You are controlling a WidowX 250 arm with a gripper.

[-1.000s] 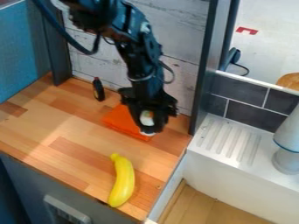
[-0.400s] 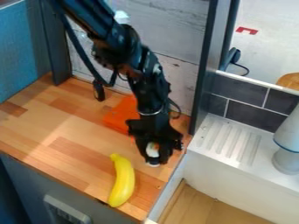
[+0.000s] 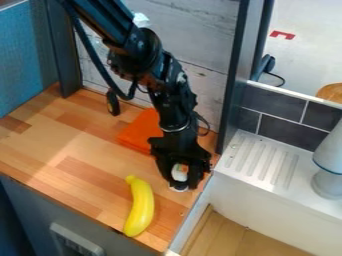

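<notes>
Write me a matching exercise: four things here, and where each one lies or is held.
1. Curved yellow banana
2. Flat orange item
3. Small white object
4. Pale grey rounded object

A. In the black claw
B. On the white ridged ledge
C. Near the front edge of the wooden counter
D. Towards the counter's back

Pairs: 1-C, 2-D, 3-A, 4-B

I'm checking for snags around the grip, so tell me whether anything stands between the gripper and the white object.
Nothing visible does: the white object sits directly between the jaws of the gripper. The banana lies off to one side, nearer the camera, and the orange item lies behind, toward the wall.
</notes>
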